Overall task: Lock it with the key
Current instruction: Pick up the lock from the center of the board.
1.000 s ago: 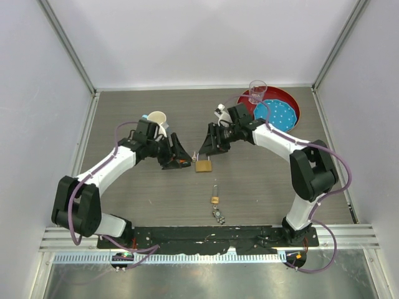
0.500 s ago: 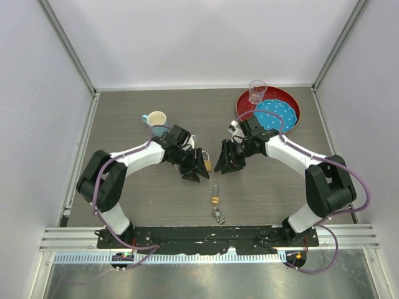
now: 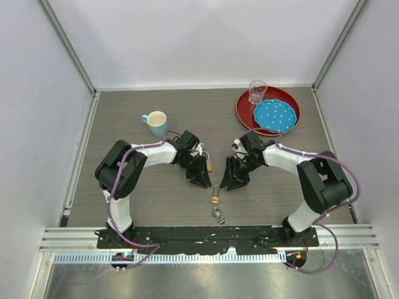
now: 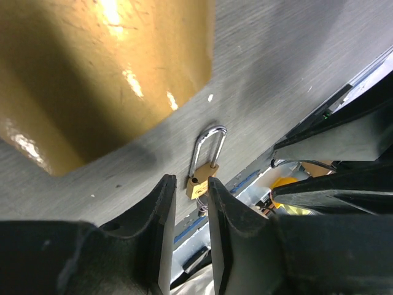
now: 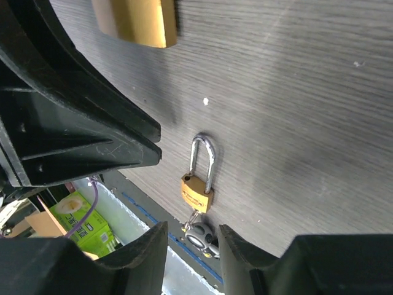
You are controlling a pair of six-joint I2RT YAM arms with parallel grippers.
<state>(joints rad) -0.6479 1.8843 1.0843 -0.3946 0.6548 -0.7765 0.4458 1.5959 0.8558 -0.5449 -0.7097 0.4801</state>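
The big brass padlock (image 3: pixel 208 165) lies on the table behind my two grippers. It fills the top of the left wrist view (image 4: pixel 104 74) and shows at the top of the right wrist view (image 5: pixel 136 21). My left gripper (image 3: pixel 200 175) (image 4: pixel 190 183) stands just in front of it, jaws a little apart with nothing between them. My right gripper (image 3: pixel 229 179) (image 5: pixel 191 230) is open and empty just in front and right of it. The key with the orange and black heads does not show in any view.
A tiny brass padlock (image 3: pixel 214 199) (image 4: pixel 200 187) (image 5: pixel 196 192) with a silver keychain (image 3: pixel 219 215) (image 5: pixel 202 236) lies nearer the front edge. A blue mug (image 3: pixel 156 121) stands at the back left. A red tray (image 3: pixel 244 111) holds a blue plate (image 3: pixel 275 115) and a glass (image 3: pixel 257 91).
Both grippers have moved toward the front and to the right, to either side of the tiny padlock's shackle. The big padlock has barely shifted.
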